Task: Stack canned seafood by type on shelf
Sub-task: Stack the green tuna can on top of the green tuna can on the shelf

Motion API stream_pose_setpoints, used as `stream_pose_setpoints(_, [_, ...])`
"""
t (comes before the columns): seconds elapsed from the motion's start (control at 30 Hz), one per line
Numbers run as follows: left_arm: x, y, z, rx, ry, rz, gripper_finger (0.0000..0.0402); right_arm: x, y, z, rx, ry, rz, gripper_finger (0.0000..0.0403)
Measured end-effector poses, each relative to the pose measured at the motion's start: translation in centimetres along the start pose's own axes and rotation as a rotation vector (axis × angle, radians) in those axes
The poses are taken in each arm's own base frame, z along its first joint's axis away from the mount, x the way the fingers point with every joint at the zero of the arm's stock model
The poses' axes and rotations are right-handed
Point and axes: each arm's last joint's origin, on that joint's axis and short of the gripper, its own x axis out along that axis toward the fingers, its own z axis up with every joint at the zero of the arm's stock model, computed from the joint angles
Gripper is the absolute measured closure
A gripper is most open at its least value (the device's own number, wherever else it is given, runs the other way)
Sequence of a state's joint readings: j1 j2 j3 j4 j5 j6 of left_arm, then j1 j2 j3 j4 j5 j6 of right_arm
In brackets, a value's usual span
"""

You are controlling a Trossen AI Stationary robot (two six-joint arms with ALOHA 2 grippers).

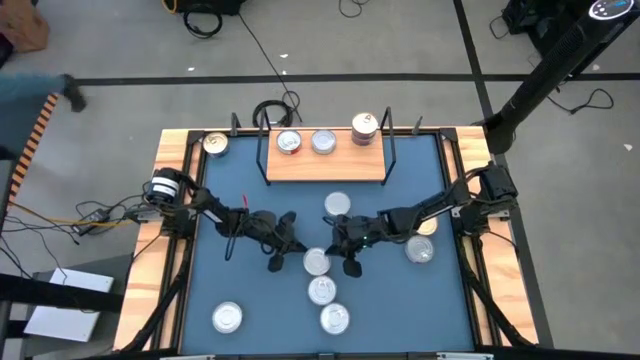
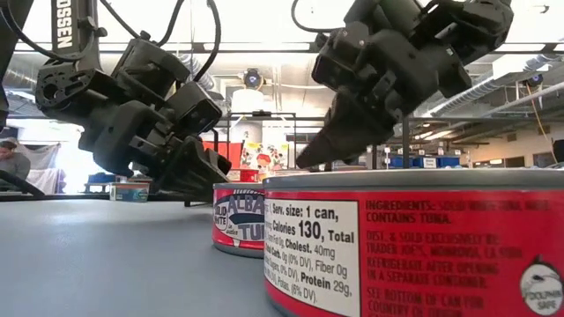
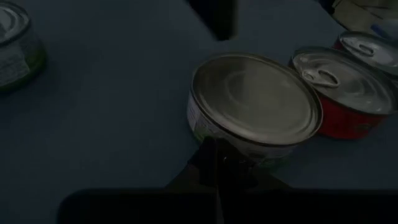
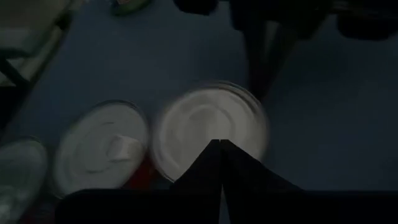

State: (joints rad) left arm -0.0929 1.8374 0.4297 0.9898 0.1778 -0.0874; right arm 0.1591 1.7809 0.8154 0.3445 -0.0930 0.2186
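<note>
The wooden shelf stands at the table's far edge with three lots of cans on it. More canned seafood lies on the blue table; a row of three runs from the middle toward the near edge. Its farthest can has a silver lid and a pale label. My left gripper is shut at this can's left side. My right gripper is shut at its right side, with its tips over the lid's rim. My left gripper's shut fingertips meet the side wall of the pale-labelled can low on its left side. They come slanting down from the table's left. The can stands upright on the table. My right gripper's shut tips lie by the lid's edge; whether they touch it I cannot tell.
Two red-labelled cans stand close against the pale one toward the near edge. Other cans lie near the shelf, at the right and near left. One sits at the far left corner.
</note>
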Motion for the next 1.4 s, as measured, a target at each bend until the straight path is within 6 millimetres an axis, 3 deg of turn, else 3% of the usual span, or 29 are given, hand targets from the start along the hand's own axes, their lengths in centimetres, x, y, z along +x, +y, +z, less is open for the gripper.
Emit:
stream_pose_setpoints(0.17, [0.0, 0.2, 0.2, -0.004, -0.015, 0.0, 0.04, 0.0, -0.2, 0.0, 0.091, 0.005, 0.0, 0.037])
stream_pose_setpoints(0.47, [-0.1, 0.4, 0.2, -0.027, -0.015, 0.014, 0.04, -0.1, -0.7, -0.3, 0.245, 0.035, -0.023, 0.0266])
stream_pose_setpoints(0.6, [-0.1, 0.4, 0.2, -0.027, -0.014, 0.015, 0.04, -0.1, -0.8, -0.4, 0.253, 0.039, -0.063, 0.0242])
stream_pose_setpoints(1.17, [0.0, 0.5, 0.2, -0.027, -0.015, 0.037, 0.04, 1.0, -1.0, -0.4, 0.361, 0.073, -0.108, 0.0244])
stream_pose_setpoints(1.4, [0.0, 0.5, 0.1, -0.032, 0.001, 0.038, 0.0399, 1.0, -1.8, -0.1, 0.368, 0.104, -0.183, 0.0275])
